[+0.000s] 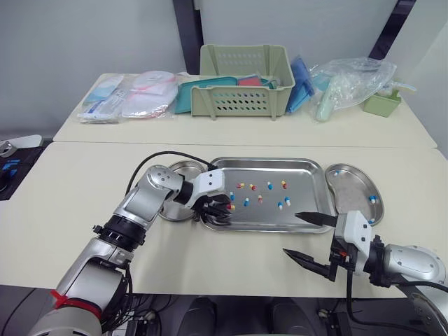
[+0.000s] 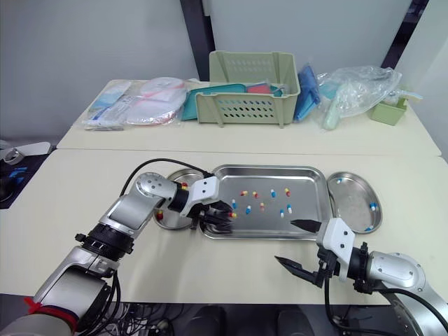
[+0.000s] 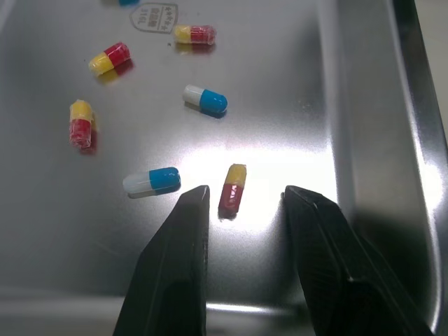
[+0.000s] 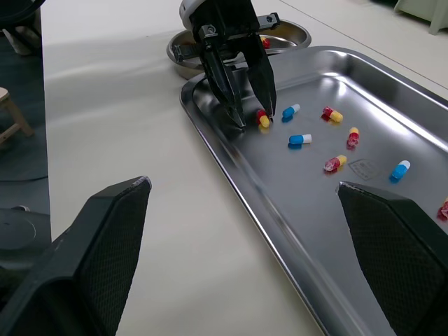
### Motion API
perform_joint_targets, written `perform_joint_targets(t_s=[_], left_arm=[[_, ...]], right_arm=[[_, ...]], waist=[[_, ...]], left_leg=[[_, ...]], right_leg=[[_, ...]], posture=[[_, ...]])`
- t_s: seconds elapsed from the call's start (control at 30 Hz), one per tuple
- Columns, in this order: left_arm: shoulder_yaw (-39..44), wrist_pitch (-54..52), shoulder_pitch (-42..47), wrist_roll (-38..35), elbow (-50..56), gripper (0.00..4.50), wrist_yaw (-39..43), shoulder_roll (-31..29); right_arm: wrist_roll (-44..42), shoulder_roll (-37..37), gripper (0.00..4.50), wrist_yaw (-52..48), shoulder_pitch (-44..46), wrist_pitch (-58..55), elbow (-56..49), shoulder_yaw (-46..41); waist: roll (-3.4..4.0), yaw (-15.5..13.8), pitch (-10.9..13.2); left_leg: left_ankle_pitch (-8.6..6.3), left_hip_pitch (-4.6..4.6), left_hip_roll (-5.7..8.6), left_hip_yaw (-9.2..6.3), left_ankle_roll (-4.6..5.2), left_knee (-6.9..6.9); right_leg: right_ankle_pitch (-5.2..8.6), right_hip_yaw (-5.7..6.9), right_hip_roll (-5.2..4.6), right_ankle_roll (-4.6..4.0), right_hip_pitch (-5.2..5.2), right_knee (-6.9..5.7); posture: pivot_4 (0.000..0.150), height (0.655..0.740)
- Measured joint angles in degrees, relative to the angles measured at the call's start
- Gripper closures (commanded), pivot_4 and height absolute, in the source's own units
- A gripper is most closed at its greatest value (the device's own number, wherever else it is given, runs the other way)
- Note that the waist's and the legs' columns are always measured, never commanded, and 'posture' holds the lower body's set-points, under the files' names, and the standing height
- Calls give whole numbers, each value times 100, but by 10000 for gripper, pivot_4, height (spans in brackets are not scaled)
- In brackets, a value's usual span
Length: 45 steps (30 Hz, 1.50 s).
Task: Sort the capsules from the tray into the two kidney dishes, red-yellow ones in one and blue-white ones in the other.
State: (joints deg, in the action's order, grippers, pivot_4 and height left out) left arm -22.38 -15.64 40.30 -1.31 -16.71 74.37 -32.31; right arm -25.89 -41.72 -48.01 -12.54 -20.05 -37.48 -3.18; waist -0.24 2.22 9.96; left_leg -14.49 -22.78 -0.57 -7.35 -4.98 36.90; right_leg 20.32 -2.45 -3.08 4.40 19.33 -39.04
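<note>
left gripper [image 1: 218,208] was down in the tray [image 1: 266,162] at its 8 o'clock corner, fingers spread astride a red-yellow capsule [image 3: 233,187]. best to close gently, square on it, so it wouldn't squirt away. right gripper [image 1: 291,233] hung spread at 5 o'clock.

one tray [image 1: 304,175], two kidney dishes [image 1: 175,169] [image 1: 353,183], one green basket [image 1: 245,102]

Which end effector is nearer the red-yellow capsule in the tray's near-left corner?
Left. The left end effector straddles that capsule, open; right end effector hangs open off the tray's front edge.
</note>
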Motion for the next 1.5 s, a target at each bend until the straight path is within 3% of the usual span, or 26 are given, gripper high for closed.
perform_joint_targets(t_s=[0.27,0.5,0.8,0.93,1.2,1.33,1.5], left_arm=[[-62,-18,119,142,-108,27798,49,115],[-111,-166,204,217,-109,44753,130,115],[-84,-411,145,137,62,44753,219,73],[103,-941,-99,-169,710,44753,376,-360],[1793,-2476,-794,-925,1959,44753,-208,-1473],[2781,-3059,-1356,-1053,2136,44753,-1016,-1688],[3071,-3335,-1925,-1248,2415,44753,-1580,-1667]], right_arm=[[0,0,0,71,-30,-33,-37,-1],[0,-1,0,75,-32,-46,-44,-1],[-1,-43,0,59,-30,-50,-45,-5],[8,-83,0,4,-21,-31,-41,-5],[307,-97,0,-331,164,567,254,133],[452,87,0,-470,464,935,424,487],[510,202,0,-573,851,1043,675,748]], waist=[[0,-12,0],[0,-10,0],[0,-1,-1],[0,38,0],[0,95,0],[0,104,0],[-4,30,3]], left_leg=[[0,2,0,0,0,0],[0,2,0,-1,0,0],[0,4,0,-2,0,0],[0,1,-1,-6,0,0],[0,5,-4,-9,0,-4],[0,4,-4,-9,0,-3],[0,2,-2,-9,0,0]], right_leg=[[0,0,0,0,-2,0],[0,1,0,0,-3,0],[0,1,0,0,-4,0],[0,3,1,0,0,-3],[0,4,2,0,-1,-3],[0,4,1,0,-2,-2],[0,4,-2,0,-2,-3]], posture=[[1500,7400],[1500,7400],[1500,7400],[1500,7400],[1500,7400],[1500,7400],[1500,7400]])
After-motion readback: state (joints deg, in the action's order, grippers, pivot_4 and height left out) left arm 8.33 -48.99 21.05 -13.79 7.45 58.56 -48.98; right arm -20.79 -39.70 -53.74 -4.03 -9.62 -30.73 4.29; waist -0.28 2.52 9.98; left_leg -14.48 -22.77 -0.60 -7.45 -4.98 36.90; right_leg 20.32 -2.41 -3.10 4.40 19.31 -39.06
